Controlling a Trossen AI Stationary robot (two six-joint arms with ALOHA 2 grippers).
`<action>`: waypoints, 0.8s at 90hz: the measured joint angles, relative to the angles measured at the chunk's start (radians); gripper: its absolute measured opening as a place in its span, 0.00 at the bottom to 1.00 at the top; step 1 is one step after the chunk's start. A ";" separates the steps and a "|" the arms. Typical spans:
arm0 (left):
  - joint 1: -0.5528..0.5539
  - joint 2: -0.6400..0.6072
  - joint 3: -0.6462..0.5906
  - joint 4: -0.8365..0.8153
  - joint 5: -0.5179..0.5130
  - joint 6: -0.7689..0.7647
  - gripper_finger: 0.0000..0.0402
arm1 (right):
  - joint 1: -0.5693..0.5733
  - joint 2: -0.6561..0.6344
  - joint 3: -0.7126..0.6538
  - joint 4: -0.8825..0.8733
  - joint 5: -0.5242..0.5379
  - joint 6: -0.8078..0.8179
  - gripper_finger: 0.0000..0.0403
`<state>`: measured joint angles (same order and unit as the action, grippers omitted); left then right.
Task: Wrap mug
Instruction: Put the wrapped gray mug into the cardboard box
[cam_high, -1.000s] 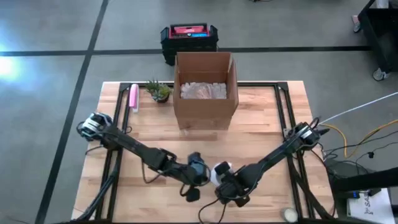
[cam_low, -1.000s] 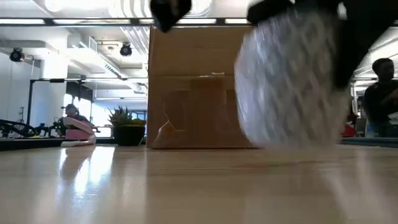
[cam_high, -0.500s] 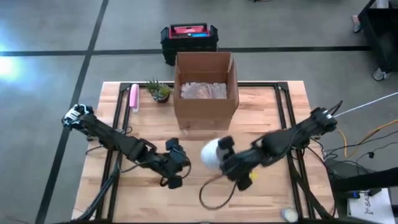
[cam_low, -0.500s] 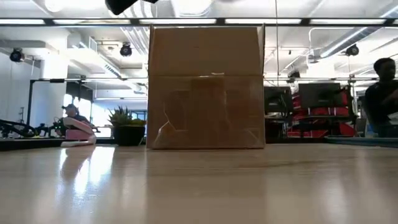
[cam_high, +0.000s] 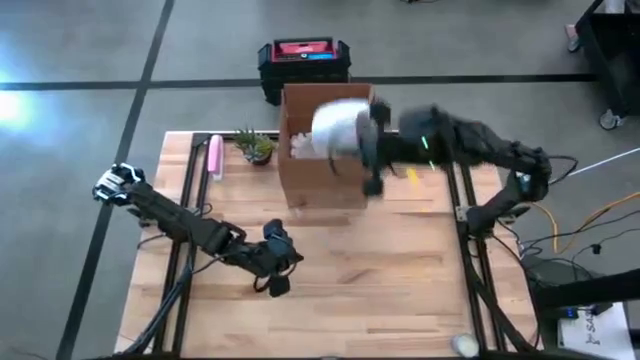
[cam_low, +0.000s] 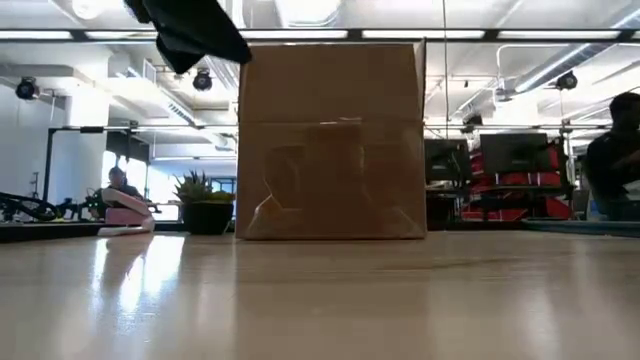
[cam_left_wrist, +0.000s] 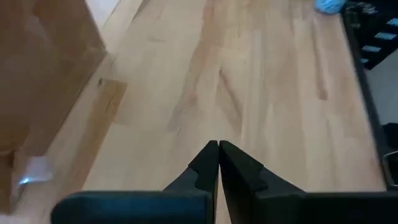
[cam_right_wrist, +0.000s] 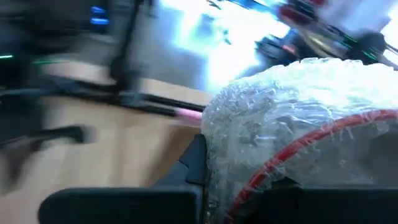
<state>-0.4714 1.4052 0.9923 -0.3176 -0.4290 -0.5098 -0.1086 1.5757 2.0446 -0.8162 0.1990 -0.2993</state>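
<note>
— What is held by the right hand (cam_high: 366, 150)?
— The bubble-wrapped mug (cam_high: 338, 127) is clamped in it, a red band visible through the wrap in the right wrist view. The bundle is held above the open cardboard box (cam_high: 329, 190), which stands at the 12 o'clock side of the desk (cam_high: 400, 280).

— And the left hand (cam_high: 276, 262)?
— Its fingers (cam_left_wrist: 211, 162) are pressed together on nothing, low over bare wood toward 7 o'clock. A small plant (cam_high: 256, 146) and a pink object (cam_high: 214, 157) are seen at 10 o'clock of the box.
</note>
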 joint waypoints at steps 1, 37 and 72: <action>0.001 0.000 0.000 0.000 0.000 0.000 0.00 | -0.019 0.007 0.002 -0.002 -0.011 0.014 0.02; 0.003 0.000 0.002 0.004 0.000 0.020 0.00 | -0.352 0.306 0.003 -0.110 -0.285 0.380 0.02; 0.003 0.000 0.003 0.025 0.001 0.015 0.00 | -0.357 0.470 0.004 -0.086 -0.379 0.463 0.02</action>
<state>-0.4679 1.4051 0.9951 -0.2926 -0.4282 -0.4950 -0.4654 2.0452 2.0484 -0.9021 -0.1798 0.1638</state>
